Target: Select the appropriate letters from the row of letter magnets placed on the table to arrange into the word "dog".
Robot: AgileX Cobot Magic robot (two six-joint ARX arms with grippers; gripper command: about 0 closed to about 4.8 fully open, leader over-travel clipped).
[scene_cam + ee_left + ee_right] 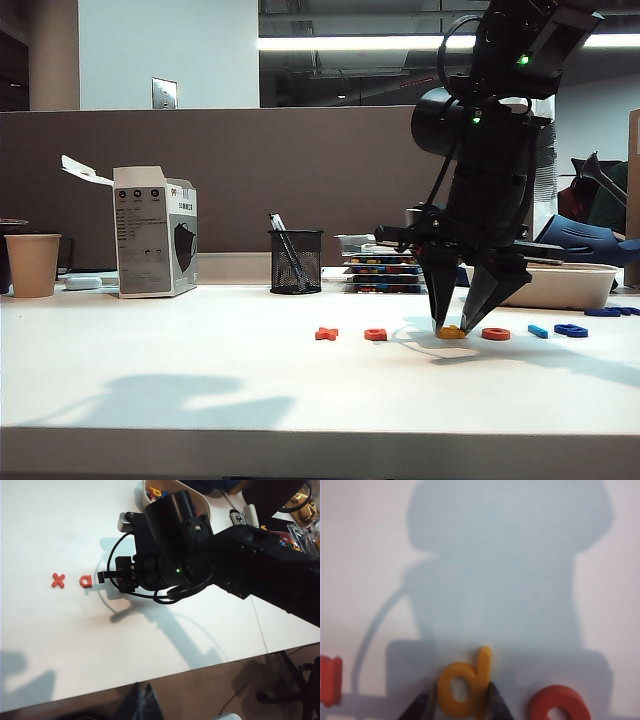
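Right hand (pixel 461 325) pinches yellow "d" (pixel 465 685) on table (pixel 200 380) — left hand unseen.

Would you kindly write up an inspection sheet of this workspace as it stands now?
Surface: white table, smooth, arm shadows only.
Job's things: yellow d on the table between the right gripper's fingers; orange-red o beside it; dark blue g at the row's end.
Clutter: orange-red x, orange-red a, light blue bar, paper cup, carton, pen holder, white tray.
Grippers: right gripper down around the d; left gripper not seen.
Cables: black cable looping on the right arm.
Surroundings: brown partition.
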